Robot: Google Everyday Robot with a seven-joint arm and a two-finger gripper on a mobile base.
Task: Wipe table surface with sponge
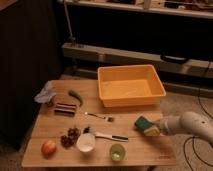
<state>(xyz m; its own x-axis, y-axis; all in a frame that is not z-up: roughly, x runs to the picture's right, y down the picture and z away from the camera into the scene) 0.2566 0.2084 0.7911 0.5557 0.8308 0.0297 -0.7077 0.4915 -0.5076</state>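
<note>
Tool point(156, 128), reaching in from the right, grasps sponge point(145, 124) above desk point(55, 125) just below the orange tub point(131, 86). Sponge sits at tool's left tip, long axis approx. diagonal; unwiped desk lies to its left.

The gripper point(156, 130) sits at the sponge's point(144, 124) right end, too blurred to read its grip. The arm runs off the right edge, and the desk's point(60, 127) near edge is in view.
</note>
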